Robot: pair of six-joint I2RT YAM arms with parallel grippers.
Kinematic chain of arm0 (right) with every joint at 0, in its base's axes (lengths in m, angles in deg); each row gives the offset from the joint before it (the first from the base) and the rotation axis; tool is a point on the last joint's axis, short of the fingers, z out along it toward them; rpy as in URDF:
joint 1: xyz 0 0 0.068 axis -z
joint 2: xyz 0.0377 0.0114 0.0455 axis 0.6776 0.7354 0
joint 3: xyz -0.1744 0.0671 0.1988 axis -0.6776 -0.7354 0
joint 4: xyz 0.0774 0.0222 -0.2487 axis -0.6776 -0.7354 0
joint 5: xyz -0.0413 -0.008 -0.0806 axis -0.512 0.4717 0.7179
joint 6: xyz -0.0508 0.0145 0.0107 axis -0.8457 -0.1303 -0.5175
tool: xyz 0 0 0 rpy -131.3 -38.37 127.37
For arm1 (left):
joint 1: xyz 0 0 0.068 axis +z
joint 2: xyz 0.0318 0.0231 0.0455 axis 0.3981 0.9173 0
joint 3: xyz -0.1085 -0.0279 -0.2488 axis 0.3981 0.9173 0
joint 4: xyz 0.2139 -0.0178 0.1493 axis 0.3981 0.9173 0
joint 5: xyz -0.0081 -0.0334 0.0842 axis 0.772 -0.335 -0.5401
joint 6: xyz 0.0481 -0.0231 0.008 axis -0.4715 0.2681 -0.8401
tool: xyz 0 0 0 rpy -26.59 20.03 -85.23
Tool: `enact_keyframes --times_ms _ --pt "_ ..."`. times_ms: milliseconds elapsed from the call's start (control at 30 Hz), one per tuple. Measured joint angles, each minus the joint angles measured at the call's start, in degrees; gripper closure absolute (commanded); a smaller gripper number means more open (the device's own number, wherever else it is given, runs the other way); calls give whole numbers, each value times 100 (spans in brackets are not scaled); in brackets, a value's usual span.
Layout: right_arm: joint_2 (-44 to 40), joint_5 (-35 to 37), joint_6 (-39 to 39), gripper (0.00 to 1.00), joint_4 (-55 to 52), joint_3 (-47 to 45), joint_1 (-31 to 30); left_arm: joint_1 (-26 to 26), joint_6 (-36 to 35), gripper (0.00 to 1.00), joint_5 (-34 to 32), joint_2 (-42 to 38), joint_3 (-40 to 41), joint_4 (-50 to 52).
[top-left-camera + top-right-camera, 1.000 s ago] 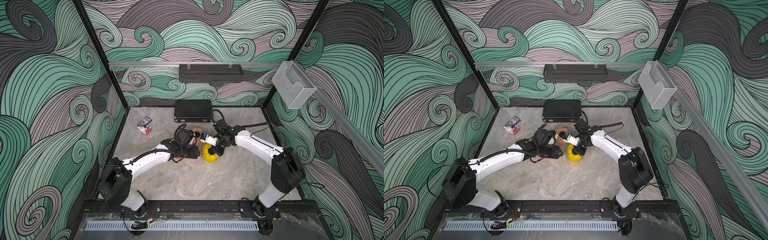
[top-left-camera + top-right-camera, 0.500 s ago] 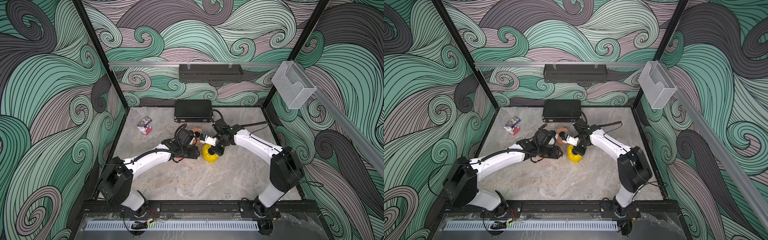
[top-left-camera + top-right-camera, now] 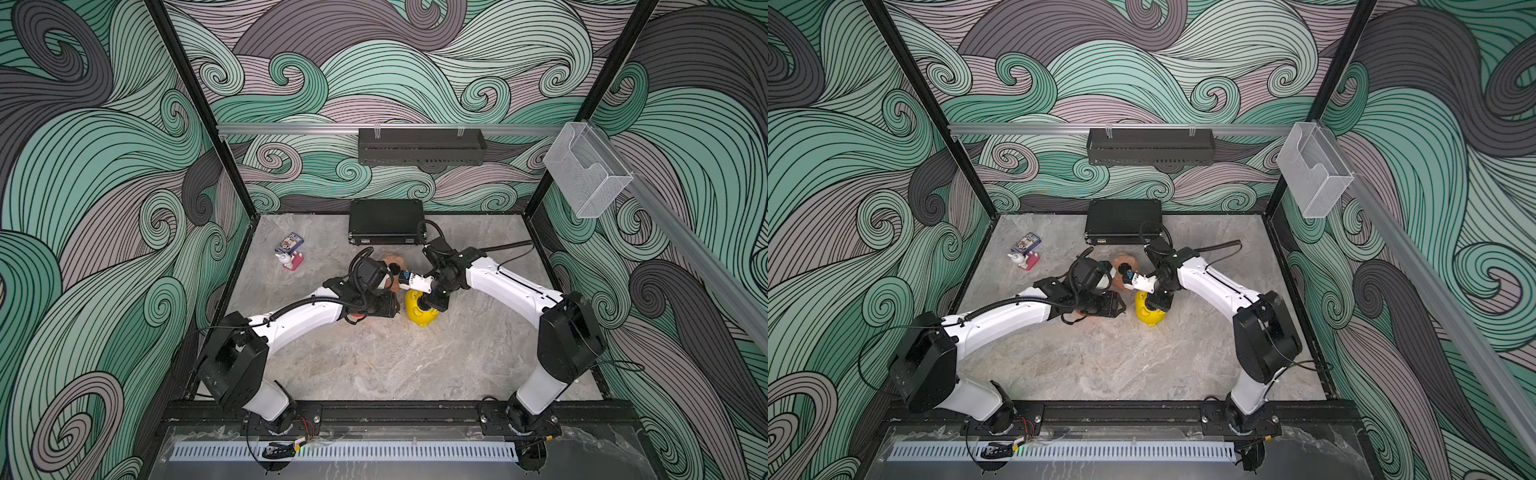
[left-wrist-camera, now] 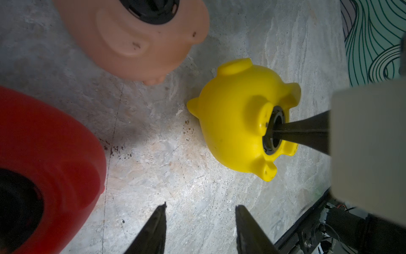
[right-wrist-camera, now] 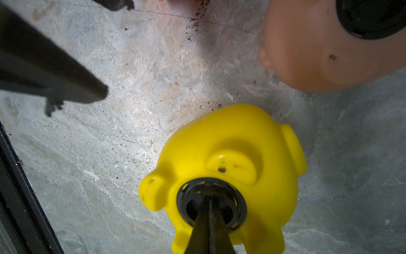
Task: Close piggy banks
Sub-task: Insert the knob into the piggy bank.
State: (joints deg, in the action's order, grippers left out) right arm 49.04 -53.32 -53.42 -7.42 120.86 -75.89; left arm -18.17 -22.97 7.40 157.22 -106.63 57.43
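Observation:
The yellow piggy bank (image 5: 219, 143) lies belly-up on the marble floor, in both top views (image 3: 422, 316) (image 3: 1152, 315). A black plug (image 5: 238, 198) sits in its belly hole. My right gripper (image 5: 209, 198) is shut, its tips pressed into the plug's middle, as the left wrist view also shows (image 4: 276, 132). The peach-pink piggy bank (image 4: 136, 44) lies beside it with a black plug (image 4: 151, 8) in its belly. The red piggy bank (image 4: 44, 143) is close to my left gripper (image 4: 201, 209), which hangs open and empty over bare floor.
A black case (image 3: 385, 222) stands at the back wall. A card box (image 3: 289, 243) and a small white-and-pink figure (image 3: 291, 261) lie at the back left. The black front rail (image 3: 374, 411) bounds the floor.

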Motion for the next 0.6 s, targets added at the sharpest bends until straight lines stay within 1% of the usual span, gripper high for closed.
enact_keyframes --times_ms 333,600 --pt "114 131 -247 100 -129 101 -90 26 -4 49 31 90 0 -24" --pt "334 229 -160 100 -245 354 -122 66 -7 49 52 105 0 -44"
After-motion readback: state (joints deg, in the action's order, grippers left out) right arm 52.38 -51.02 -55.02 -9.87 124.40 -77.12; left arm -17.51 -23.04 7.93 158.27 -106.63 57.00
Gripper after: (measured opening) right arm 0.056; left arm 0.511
